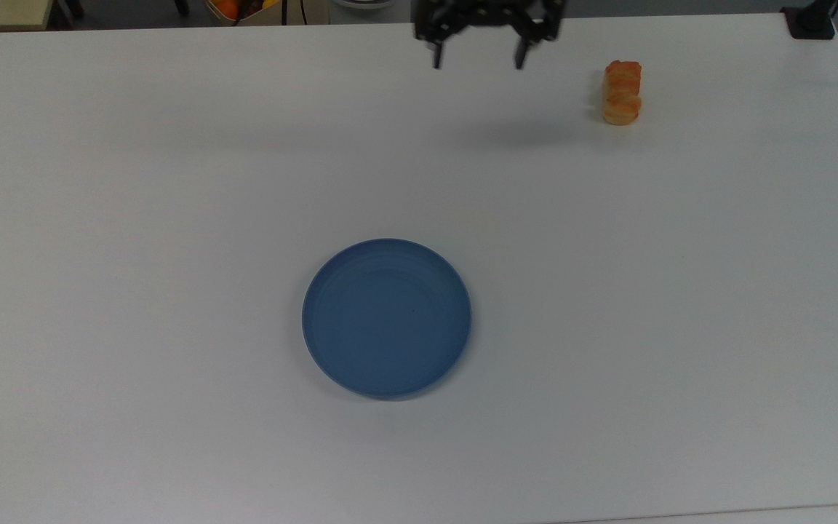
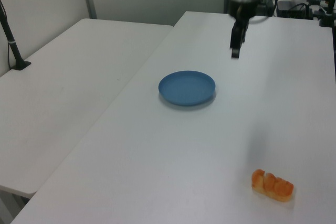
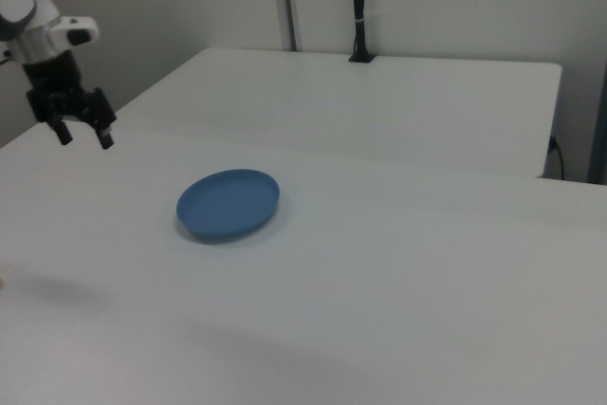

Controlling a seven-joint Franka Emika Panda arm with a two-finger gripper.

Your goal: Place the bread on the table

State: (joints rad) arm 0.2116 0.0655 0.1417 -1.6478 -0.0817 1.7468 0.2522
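The small oblong orange-golden bread (image 1: 622, 92), with its ridged, braided-looking top and paler base, lies flat on the large plain white matte table (image 1: 172, 182). In the top view it sits near the table's far edge, toward the top view's right, its long side running away from the camera. In the left view the bread (image 2: 272, 185) lies close to the camera on the left view's right side, with bare tabletop (image 2: 173, 150) all around it. Nothing touches it.

My black two-finger gripper (image 1: 476, 60) holds nothing. Its fingers are spread wide apart and point downward, and it hangs in the air above the table, well apart from the bread. In the top view it is at the far edge, to the left of the bread, with a soft shadow on the white surface below and between the two. In the left view my gripper (image 2: 234, 52) hangs high over the far part of the table, beyond the plate. In the right view my gripper (image 3: 84, 136) is at the right view's left, its two fingers clearly separated.

A round, shallow blue plate (image 1: 387, 318) rests near the middle of the table, well apart from both the bread and my gripper; the plate (image 2: 187, 87) carries nothing, as the right view (image 3: 228, 203) also shows.
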